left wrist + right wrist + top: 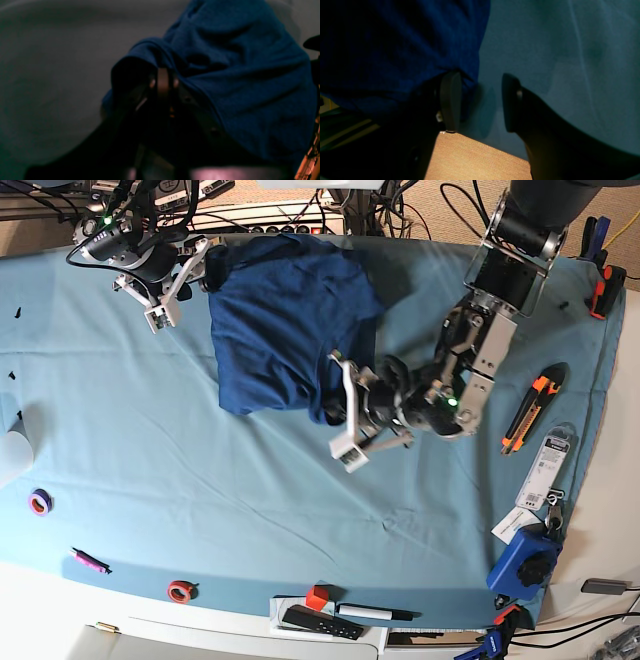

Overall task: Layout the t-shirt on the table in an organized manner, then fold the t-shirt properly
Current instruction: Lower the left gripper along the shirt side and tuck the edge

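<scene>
Lying rumpled on the table (150, 470), navy t-shirt (285, 330), left hand (340, 385) pinching its hem, right hand (185, 275) half open.

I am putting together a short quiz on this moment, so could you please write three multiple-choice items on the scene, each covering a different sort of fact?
1. Where on the table does the t-shirt lie?
A. in the far half, between the two arms
B. at the near edge
C. hanging off the side by the clamps

2. What colour is the t-shirt?
A. red
B. dark navy blue
C. white

3. How does the left gripper stand?
A. wide open above bare cloth
B. out of sight in every view
C. shut on the t-shirt's edge

Answers:
1 A: in the base view the t-shirt lies crumpled toward the far edge.
2 B: all three views show dark blue fabric.
3 C: the left wrist view shows the fingertips together with blue fabric folded over them.
</scene>
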`<state>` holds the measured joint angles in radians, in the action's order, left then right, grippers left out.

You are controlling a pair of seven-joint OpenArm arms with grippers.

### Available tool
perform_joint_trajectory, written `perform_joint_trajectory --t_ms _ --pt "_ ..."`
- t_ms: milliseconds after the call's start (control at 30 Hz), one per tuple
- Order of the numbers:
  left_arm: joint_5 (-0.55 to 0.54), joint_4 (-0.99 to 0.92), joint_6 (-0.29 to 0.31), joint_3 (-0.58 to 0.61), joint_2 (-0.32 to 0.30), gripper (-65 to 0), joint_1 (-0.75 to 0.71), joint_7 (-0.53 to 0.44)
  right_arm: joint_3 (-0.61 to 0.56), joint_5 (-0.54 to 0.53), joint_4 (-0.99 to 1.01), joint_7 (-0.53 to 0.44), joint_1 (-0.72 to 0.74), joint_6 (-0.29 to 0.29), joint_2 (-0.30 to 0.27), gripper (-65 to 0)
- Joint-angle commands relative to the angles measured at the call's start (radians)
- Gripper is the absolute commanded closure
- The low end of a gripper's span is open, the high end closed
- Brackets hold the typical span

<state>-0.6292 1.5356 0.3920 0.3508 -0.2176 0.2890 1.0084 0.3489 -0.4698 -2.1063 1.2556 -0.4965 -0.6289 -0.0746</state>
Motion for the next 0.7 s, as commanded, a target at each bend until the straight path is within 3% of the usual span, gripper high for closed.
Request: perform_joint_trajectory --t_ms 0,100,333,500,600,667 --pt "-0.014 0.014 0.001 -0.014 0.000 0.0 0.025 -0.011 0.005 -0.009 -0.012 -0.022 -0.002 -0.003 -0.006 -26.2" --pt "-0.022 0.014 0.006 -0.016 -0.001 0.0 0.024 0.032 0.005 -0.009 -0.012 -0.023 -0.002 -0.002 -0.006 -26.2" --pt "-0.135 0.014 0.108 -0.016 -0.001 0.0 0.024 0.199 0.005 -0.008 -0.012 -0.024 -0.002 -0.002 -0.006 -26.2" --pt "-0.135 0.014 0.108 -0.016 -0.002 0.0 0.024 0.205 0.005 -0.008 -0.012 -0.025 -0.002 -0.002 -0.006 -26.2" --pt "-0.134 0.014 0.133 -0.016 -0.002 -20.0 0.024 0.204 0.005 -0.008 -0.012 -0.025 -0.002 -0.003 -0.006 -26.2" --pt "-0.134 0.015 0.131 -0.016 -0.002 -27.9 0.025 0.206 0.005 -0.008 -0.012 -0.025 -0.002 -0.003 -0.006 -26.2"
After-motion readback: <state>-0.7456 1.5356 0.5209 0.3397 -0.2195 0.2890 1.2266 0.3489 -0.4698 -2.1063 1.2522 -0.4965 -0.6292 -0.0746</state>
